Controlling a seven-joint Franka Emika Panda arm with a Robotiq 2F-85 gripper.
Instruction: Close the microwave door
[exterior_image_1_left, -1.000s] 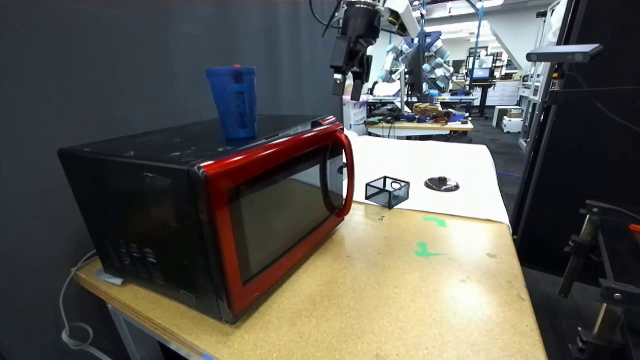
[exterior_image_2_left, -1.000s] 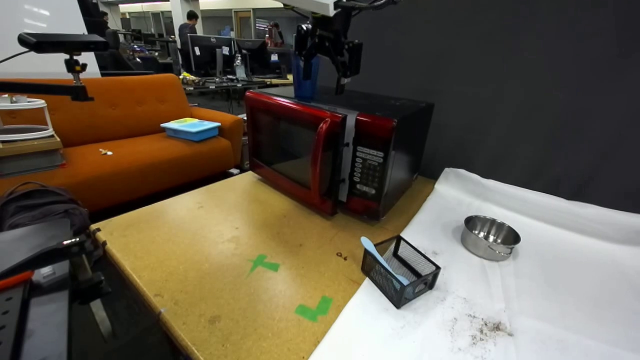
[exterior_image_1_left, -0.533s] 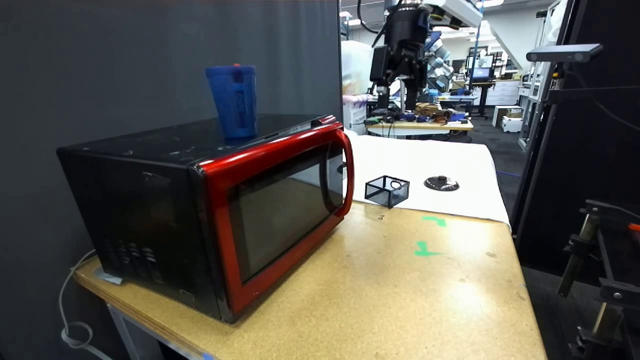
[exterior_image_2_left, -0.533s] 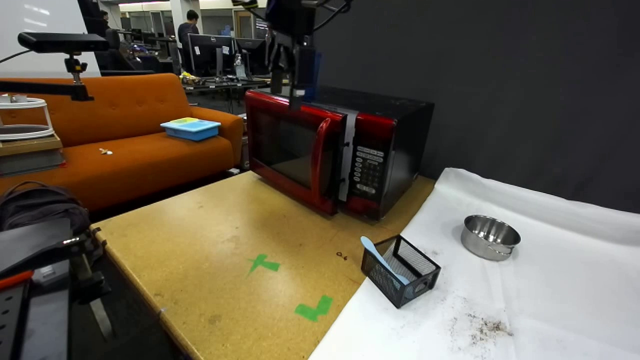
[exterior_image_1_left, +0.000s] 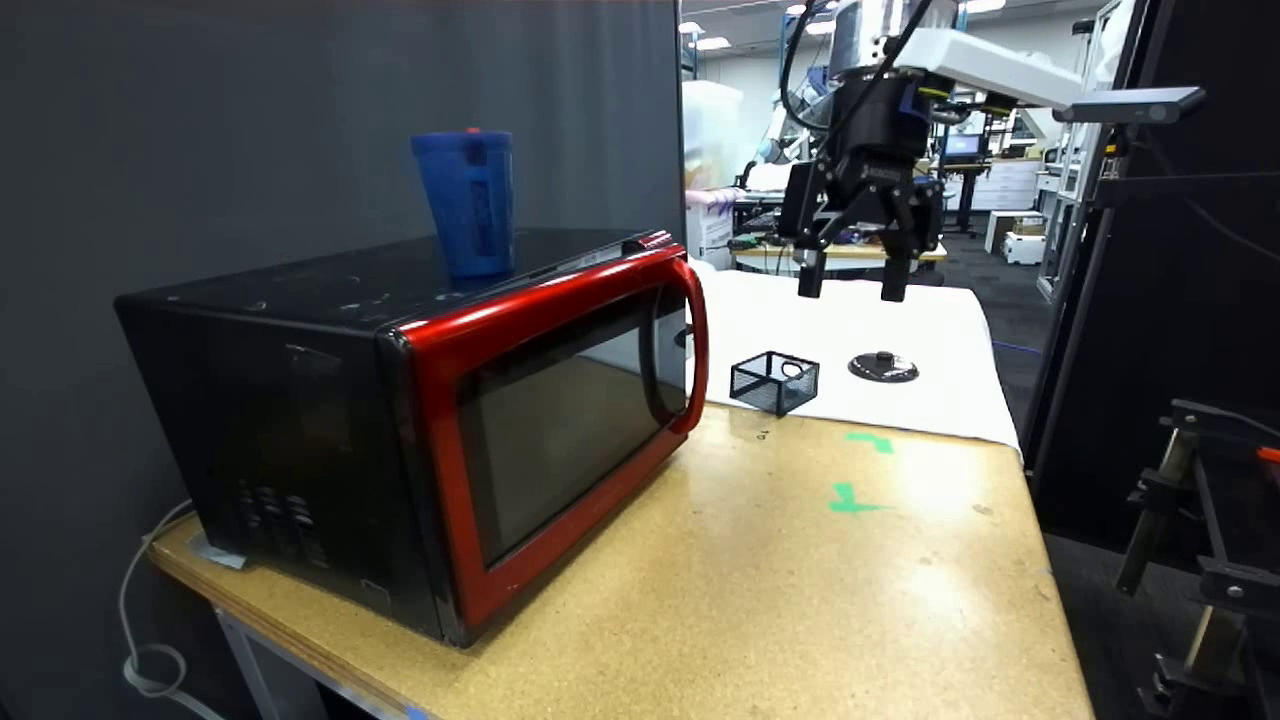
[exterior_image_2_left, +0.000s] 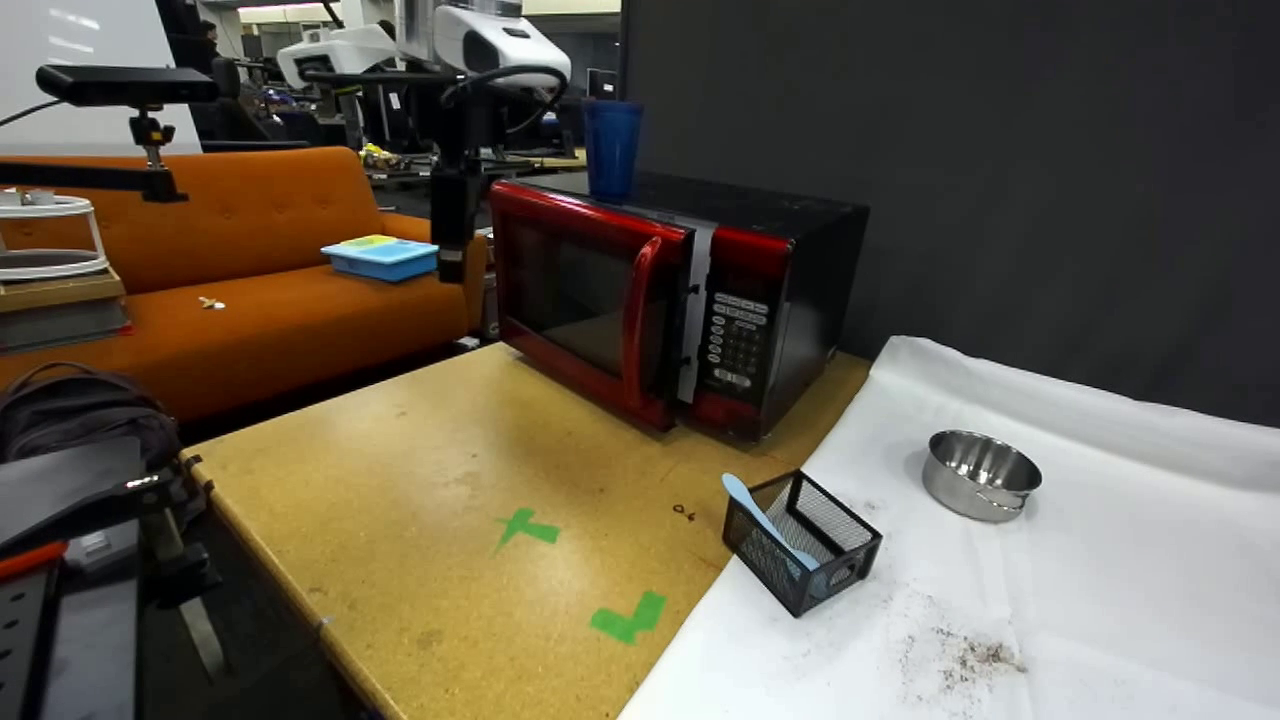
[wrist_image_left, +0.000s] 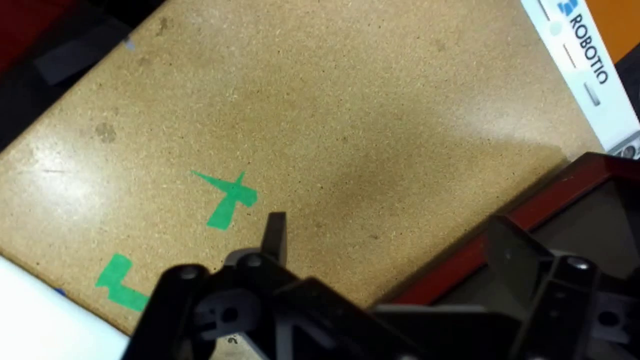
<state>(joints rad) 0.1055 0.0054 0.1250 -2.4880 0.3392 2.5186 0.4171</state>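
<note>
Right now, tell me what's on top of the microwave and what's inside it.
On top of the microwave, near its front, a blue cup stands upright. The door is slightly ajar, yet it covers the interior, so what's inside can't be seen.

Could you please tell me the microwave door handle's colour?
The handle is red, seen best in an exterior view.

1. In an exterior view, we look past the nearby microwave (exterior_image_1_left: 350, 420).
2. In an exterior view, we face its control panel (exterior_image_2_left: 738, 335) obliquely, from farther off.
3. Wrist view looks down — all three share green tape (wrist_image_left: 232, 195).
</note>
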